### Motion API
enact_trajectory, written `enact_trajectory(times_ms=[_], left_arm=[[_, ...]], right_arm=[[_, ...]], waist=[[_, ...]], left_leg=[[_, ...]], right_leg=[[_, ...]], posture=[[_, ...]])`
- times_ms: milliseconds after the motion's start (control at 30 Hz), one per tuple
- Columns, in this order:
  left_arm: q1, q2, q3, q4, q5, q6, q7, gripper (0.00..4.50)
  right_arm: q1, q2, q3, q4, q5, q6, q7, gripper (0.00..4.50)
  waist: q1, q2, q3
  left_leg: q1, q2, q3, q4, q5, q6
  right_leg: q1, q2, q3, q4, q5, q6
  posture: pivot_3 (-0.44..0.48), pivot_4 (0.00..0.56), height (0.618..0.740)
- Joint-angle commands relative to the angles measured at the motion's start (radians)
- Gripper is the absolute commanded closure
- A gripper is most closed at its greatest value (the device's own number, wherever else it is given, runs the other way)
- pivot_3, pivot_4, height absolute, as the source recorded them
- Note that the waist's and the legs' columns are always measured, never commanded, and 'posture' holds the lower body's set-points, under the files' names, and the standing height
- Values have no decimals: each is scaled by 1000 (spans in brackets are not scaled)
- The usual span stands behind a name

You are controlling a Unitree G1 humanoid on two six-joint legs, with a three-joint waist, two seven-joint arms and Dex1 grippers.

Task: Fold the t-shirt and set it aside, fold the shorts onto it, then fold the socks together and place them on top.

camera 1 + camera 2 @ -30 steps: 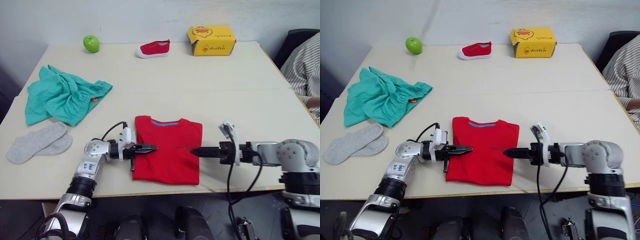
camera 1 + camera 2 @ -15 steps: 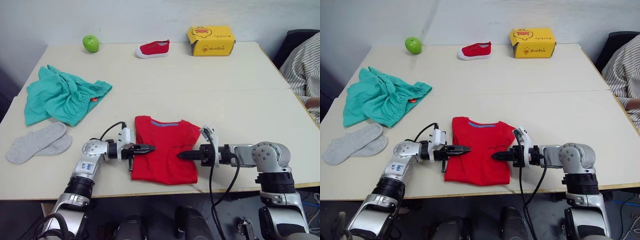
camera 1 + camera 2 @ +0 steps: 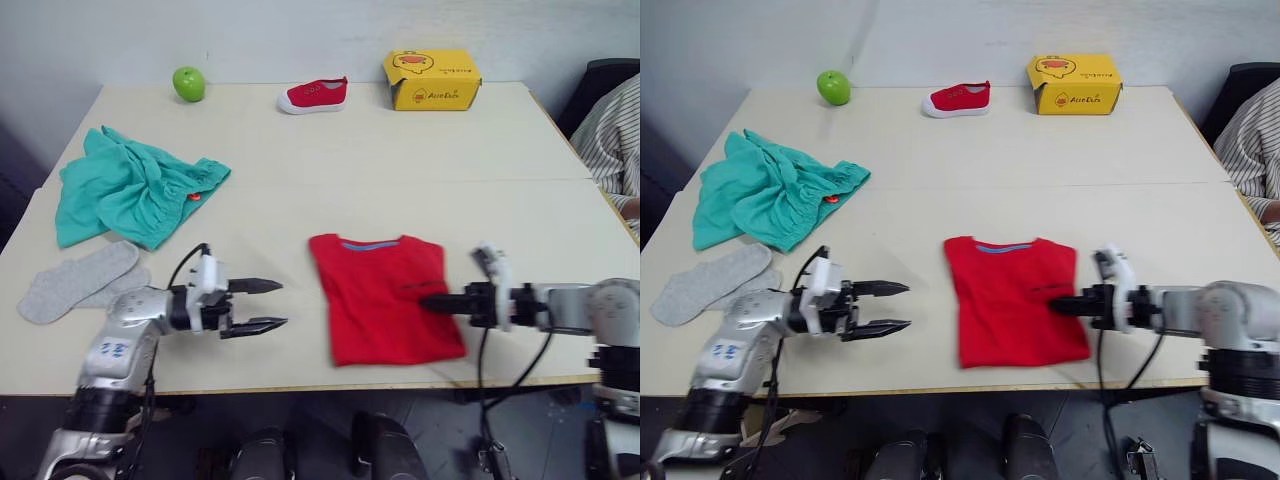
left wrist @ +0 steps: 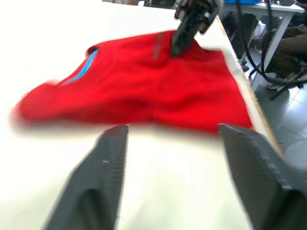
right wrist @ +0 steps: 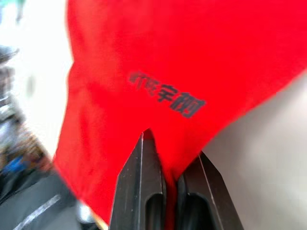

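The folded red t-shirt (image 3: 385,300) lies flat near the table's front edge, right of centre, with its blue neck label facing away from me. My right gripper (image 3: 428,300) is shut on the shirt's right edge; in the right wrist view its fingers (image 5: 144,187) pinch the red cloth. My left gripper (image 3: 268,305) stands open over bare table, a short way left of the shirt and apart from it. The teal shorts (image 3: 130,190) lie crumpled at the far left. In front of them, the grey socks (image 3: 75,285) lie overlapping.
Along the back edge stand a green apple (image 3: 188,83), a small red shoe (image 3: 313,95) and a yellow box (image 3: 431,79). A person's striped sleeve (image 3: 615,140) shows at the right edge. A seam crosses the table behind the shirt.
My left gripper let go of the shirt, opened and drew back left. My right gripper closed on the shirt's right edge and dragged the shirt to the right.
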Motion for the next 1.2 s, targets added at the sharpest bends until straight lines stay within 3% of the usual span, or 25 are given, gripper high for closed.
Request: enact_trajectory(times_ms=[33, 133, 267, 500, 633, 833, 967, 1067, 1100, 1200], left_arm=[[42, 27, 58, -80, -65, 20, -8, 34], [76, 41, 96, -101, -88, 27, -3, 34], [91, 53, 119, -104, -99, 27, -5, 34], [105, 81, 151, -126, -109, 53, 4, 34], [101, 97, 162, -148, -124, 81, 19, 34], [101, 79, 166, -158, -132, 79, 43, 0], [113, 70, 180, -154, -129, 79, 81, 0], [130, 66, 191, -144, -122, 67, 95, 0], [136, 65, 194, -138, -116, 56, 99, 0], [145, 68, 203, -115, -98, 31, 106, 0]], right_arm=[[40, -109, -8, 81, -54, -93, 93, 4500], [72, -229, 45, 220, -155, -256, 212, 4500], [8, -293, 152, 443, -331, -575, 374, 4500], [-261, -259, 323, 859, -615, -938, 489, 4500], [-374, -217, 326, 1018, -682, -978, 468, 4500], [-405, -216, 304, 1074, -750, -1149, 446, 2689], [-388, -284, 247, 1063, -780, -1400, 365, 1281], [-319, -329, 172, 1002, -738, -1654, 441, 286], [-290, -337, 136, 968, -714, -1718, 453, 55], [-208, -320, 33, 837, -625, -1830, 500, 55]], waist=[[0, 0, 0], [0, 1, 0], [-3, 1, 1], [-14, 4, 3], [-17, 5, 3], [-18, 5, 3], [-18, 8, 4], [-12, 11, 6], [-11, 11, 6], [-12, 11, 7]], left_leg=[[0, 0, 0, 0, 0, 0], [1, 0, 1, 0, 0, 0], [2, 0, 3, 0, 0, 0], [3, 1, 6, -1, 1, -2], [3, 2, 6, -1, 1, -3], [3, 2, 6, 0, 1, -3], [3, 1, 6, 0, 1, -3], [3, 1, 6, -1, 1, -3], [3, 1, 6, -1, 1, -3], [4, 2, 7, 0, 1, -4]], right_leg=[[0, 0, 0, -2, 0, 0], [1, 0, 0, -4, 0, 0], [1, 1, 2, -4, 1, 1], [0, 3, 4, -4, 1, 1], [-1, 3, 5, -4, 1, 1], [0, 3, 5, -4, 1, 1], [-1, 3, 5, -3, 1, 1], [-1, 3, 5, -3, 1, 1], [-1, 3, 5, -3, 1, 1], [0, 4, 5, -4, 1, 1]], posture=[[0, 150, 740], [0, 150, 740], [0, 150, 740], [0, 150, 740], [0, 150, 740], [0, 150, 740], [0, 150, 740], [0, 150, 740], [0, 150, 740], [0, 150, 740]])
